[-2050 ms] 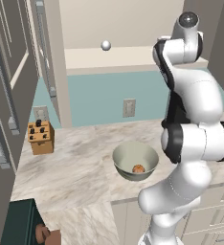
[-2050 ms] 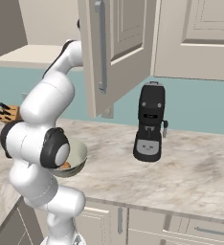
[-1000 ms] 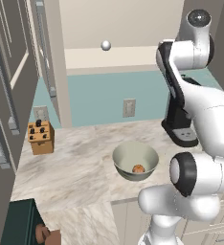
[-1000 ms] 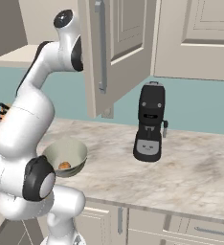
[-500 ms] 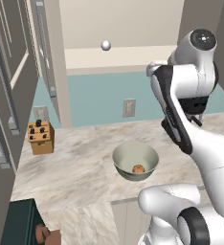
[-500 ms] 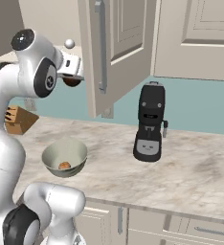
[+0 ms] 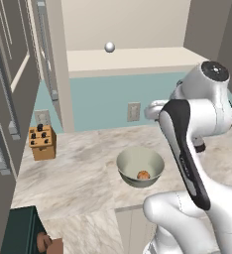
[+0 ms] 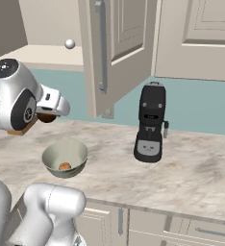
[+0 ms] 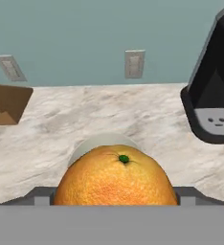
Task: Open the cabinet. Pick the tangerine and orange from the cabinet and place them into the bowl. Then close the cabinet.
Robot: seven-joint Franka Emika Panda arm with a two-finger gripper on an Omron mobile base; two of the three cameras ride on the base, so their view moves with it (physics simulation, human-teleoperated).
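Note:
The cabinet (image 7: 128, 57) stands open, its right door (image 8: 119, 53) swung out over the counter. My gripper (image 8: 48, 116) hangs well above and short of the bowl (image 8: 65, 154), shut on the orange (image 9: 115, 179). In the hand view the orange sits between the fingers, with the bowl's rim (image 9: 102, 142) right behind it. The pale bowl (image 7: 140, 163) rests on the marble counter and holds a small tangerine (image 7: 143, 174), which is also seen in the right base view (image 8: 64, 166).
A black coffee machine (image 8: 150, 125) stands on the counter right of the bowl. A wooden knife block (image 7: 42, 143) sits at the far left by the tall grey cabinet (image 7: 4, 99). A small grey ball (image 7: 109, 47) lies on the cabinet shelf.
The arm has swung down and away from the open cabinet, carrying the orange from shelf height toward the bowl. The bowl and tangerine have not moved.

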